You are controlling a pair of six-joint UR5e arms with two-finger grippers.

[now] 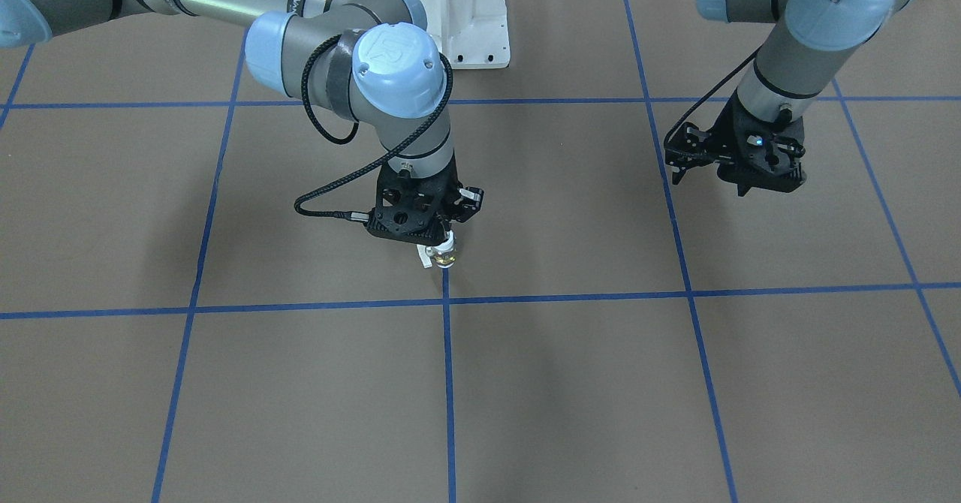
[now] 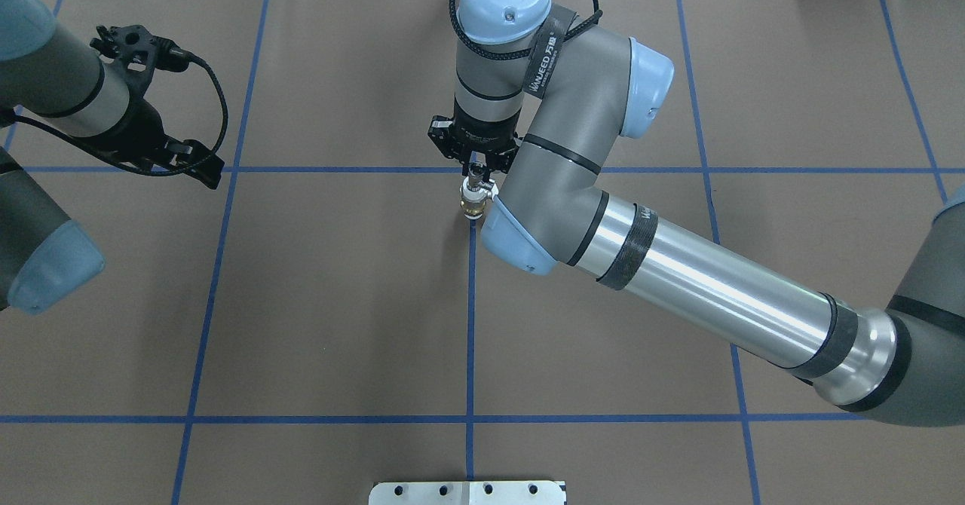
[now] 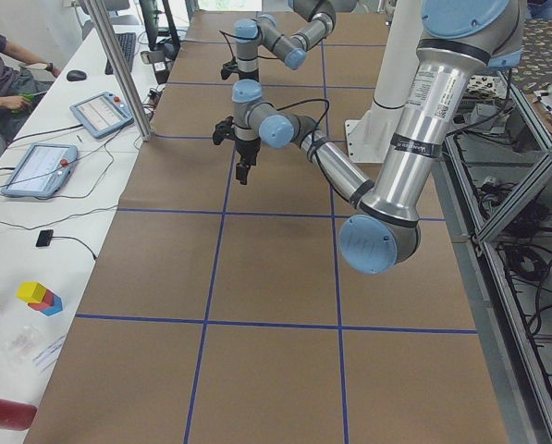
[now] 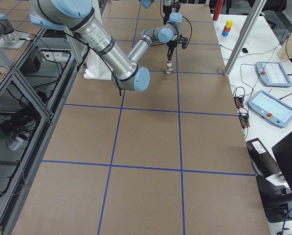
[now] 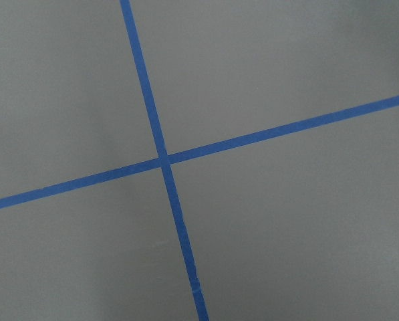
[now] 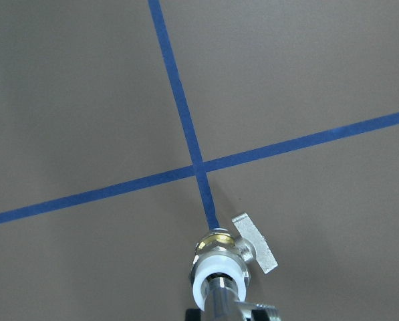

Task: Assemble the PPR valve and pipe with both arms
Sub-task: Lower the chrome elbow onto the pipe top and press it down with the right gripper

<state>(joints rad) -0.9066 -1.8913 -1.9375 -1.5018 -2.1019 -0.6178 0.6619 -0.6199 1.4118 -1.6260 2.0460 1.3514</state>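
Apparently joined: right gripper (image 1: 443,237) clamps pipe (image 6: 220,302), PPR valve (image 6: 216,265) standing on the table; left gripper (image 1: 739,171) spread, empty, clear.

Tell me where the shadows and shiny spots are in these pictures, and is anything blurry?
Front-facing view: soft grey shadows lie on the table beneath the right arm. Overhead view: glare streaks that arm's silver tube. Right wrist view: the PPR valve looks sharp, its white collar bright. Left wrist view: slightly soft, only blue tape showing.
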